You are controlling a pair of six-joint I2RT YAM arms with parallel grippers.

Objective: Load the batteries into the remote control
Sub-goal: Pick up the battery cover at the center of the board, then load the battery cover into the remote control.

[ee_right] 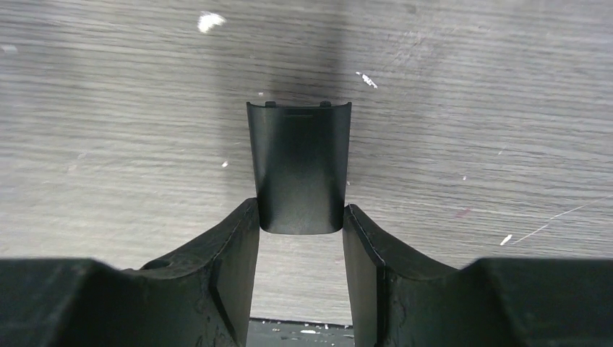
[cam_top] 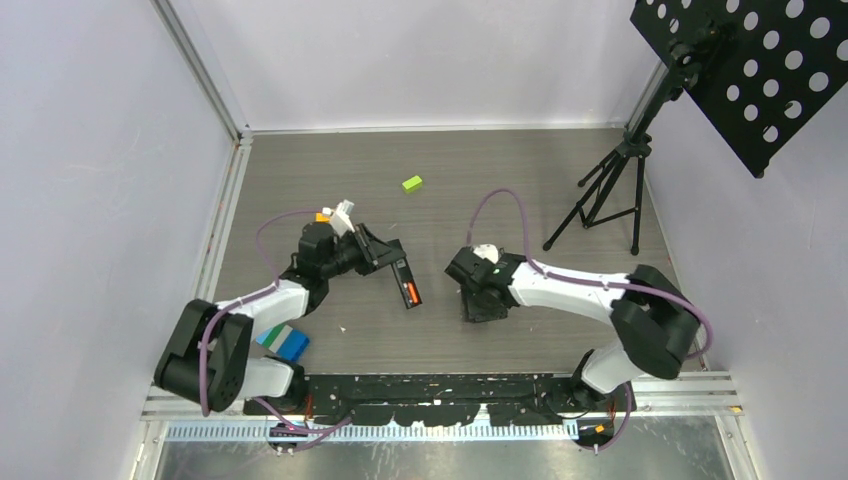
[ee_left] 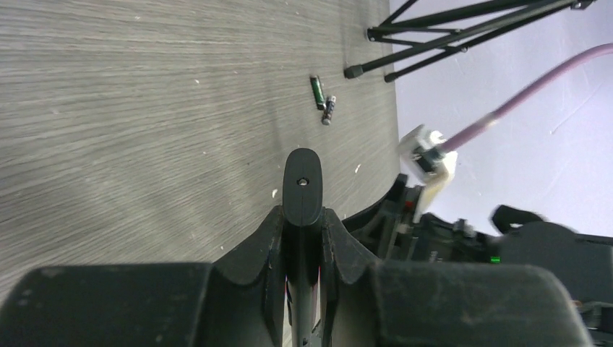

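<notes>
My left gripper [cam_top: 392, 266] [ee_left: 302, 215] is shut on a black remote control [cam_top: 406, 285] [ee_left: 302, 184], which is held edge-on above the table. An orange strip shows in the remote's open back in the top view. Two small batteries [ee_left: 316, 92] [ee_left: 329, 110] lie on the table far ahead of it, near a tripod foot. My right gripper [cam_top: 473, 305] [ee_right: 300, 217] is down at the table, its fingertips [ee_right: 249, 217] pressed against both sides of the near end of a black battery cover [ee_right: 298, 170], which is held just off the wood.
A green block [cam_top: 412, 183] lies mid-table at the back. A black tripod [cam_top: 610, 190] with a perforated panel [cam_top: 750, 70] stands at the right. A blue, green and white block [cam_top: 285, 341] sits by the left arm's base. Walls enclose the table.
</notes>
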